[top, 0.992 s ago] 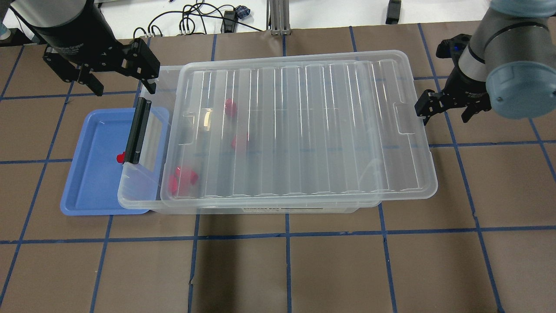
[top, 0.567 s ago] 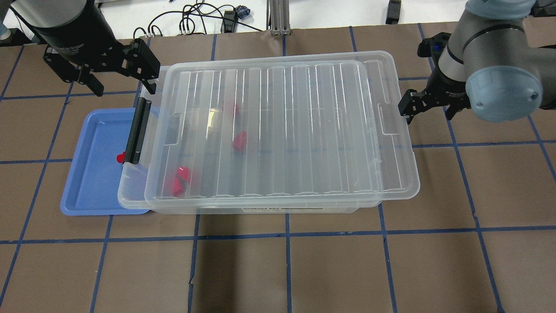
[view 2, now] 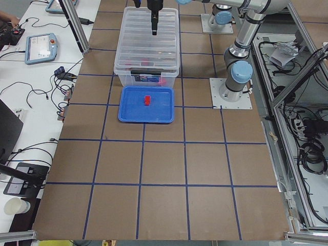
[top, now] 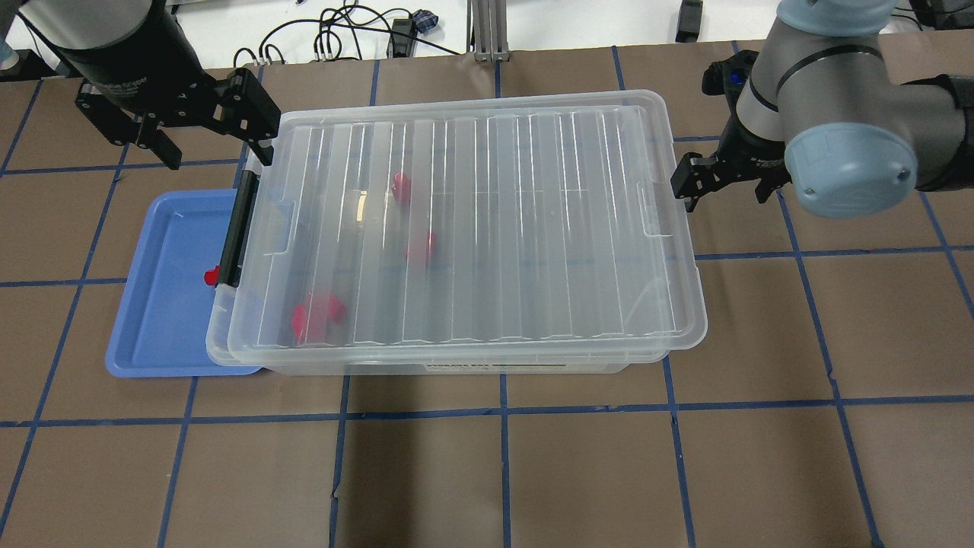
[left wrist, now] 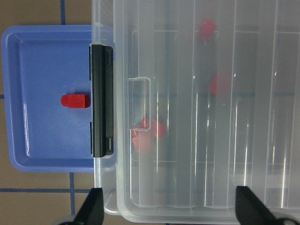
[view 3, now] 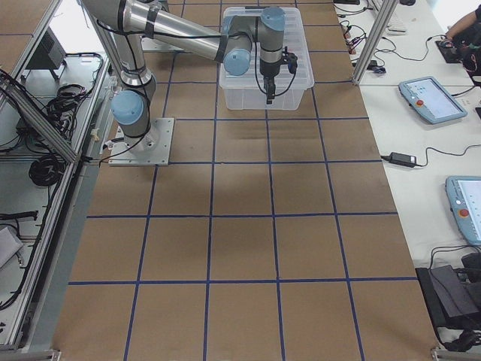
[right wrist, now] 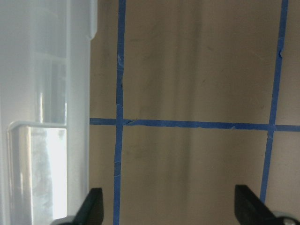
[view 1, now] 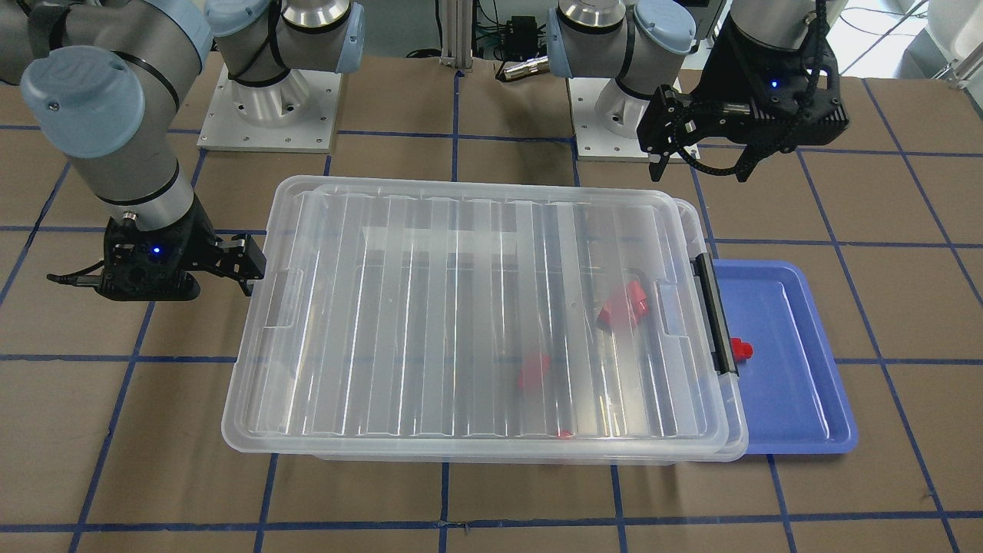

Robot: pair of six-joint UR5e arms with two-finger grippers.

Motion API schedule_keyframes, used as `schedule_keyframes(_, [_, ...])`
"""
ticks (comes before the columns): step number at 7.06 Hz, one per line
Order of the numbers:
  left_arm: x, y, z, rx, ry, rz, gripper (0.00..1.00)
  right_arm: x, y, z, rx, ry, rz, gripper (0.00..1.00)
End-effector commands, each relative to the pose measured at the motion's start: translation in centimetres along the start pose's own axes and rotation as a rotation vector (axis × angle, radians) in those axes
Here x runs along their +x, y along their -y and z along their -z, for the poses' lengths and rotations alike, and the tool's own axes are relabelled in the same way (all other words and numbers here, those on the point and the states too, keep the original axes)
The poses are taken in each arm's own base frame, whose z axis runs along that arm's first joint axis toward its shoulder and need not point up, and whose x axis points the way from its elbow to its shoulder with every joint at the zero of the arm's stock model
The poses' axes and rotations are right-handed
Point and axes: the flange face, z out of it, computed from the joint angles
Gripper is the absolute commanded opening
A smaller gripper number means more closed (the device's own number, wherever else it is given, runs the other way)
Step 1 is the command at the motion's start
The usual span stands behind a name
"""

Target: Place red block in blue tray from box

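Observation:
One red block [top: 211, 275] lies in the blue tray [top: 163, 320], also seen in the left wrist view [left wrist: 75, 101]. The tray sits partly under the left end of the clear box [top: 533, 367]. The ribbed lid [top: 533, 228] lies over nearly all of the box. Several red blocks [top: 316, 313] show through the lid. My left gripper [top: 217, 154] is open and empty above the box's far left corner. My right gripper [top: 724, 196] is open and empty, right beside the lid's right end.
A black latch [top: 240, 228] runs along the box's left end, above the tray's edge. Cables [top: 342, 34] lie beyond the table's far edge. Brown table surface with blue tape lines [top: 502, 472] lies in front of the box.
The lid has slid left across the box, now covering nearly all of it. My right gripper has moved left with the lid's right end. The left arm has not moved.

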Motion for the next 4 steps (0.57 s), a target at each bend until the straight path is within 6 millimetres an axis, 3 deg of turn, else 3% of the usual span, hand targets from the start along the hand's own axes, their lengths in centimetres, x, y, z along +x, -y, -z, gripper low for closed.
schedule_keyframes(1, [-0.1,-0.1,0.1,0.002,0.007,0.000,1.00,-0.3,-0.1,5.3,0.064,-0.007,-0.020,1.00])
schedule_keyframes(3, [0.0,0.0,0.0,0.000,0.001,0.000,1.00,-2.9,-1.7,11.8,0.017,0.041,-0.060,1.00])
schedule_keyframes(4, [0.0,0.0,0.1,0.002,0.001,0.000,1.00,-3.3,-2.0,14.6,0.002,0.045,-0.087,1.00])
